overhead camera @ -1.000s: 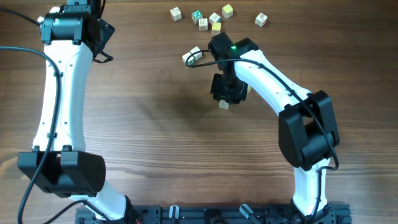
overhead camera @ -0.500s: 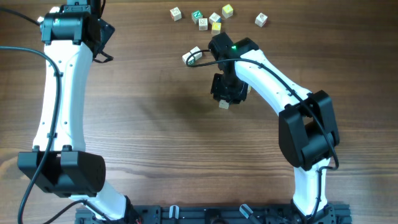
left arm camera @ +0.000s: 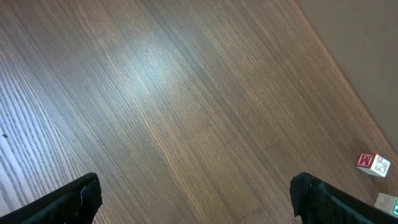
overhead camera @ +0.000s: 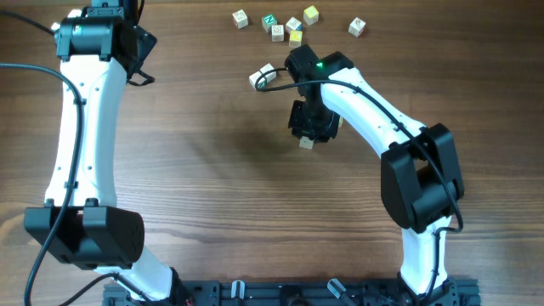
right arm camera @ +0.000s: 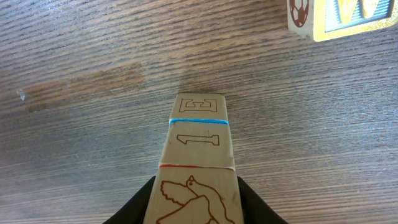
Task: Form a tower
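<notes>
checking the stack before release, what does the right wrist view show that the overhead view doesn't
Only the right wrist view: the tower as three stacked cubes, a bird drawn on the top one, with the right gripper closed against that cube's sides. A yellow-framed cube lies apart on the table.
Only the overhead view: the left arm off to the side and the loose cubes scattered near the far edge.
Both: the tower, which from overhead is just a pale corner under the gripper, and the wooden table.
</notes>
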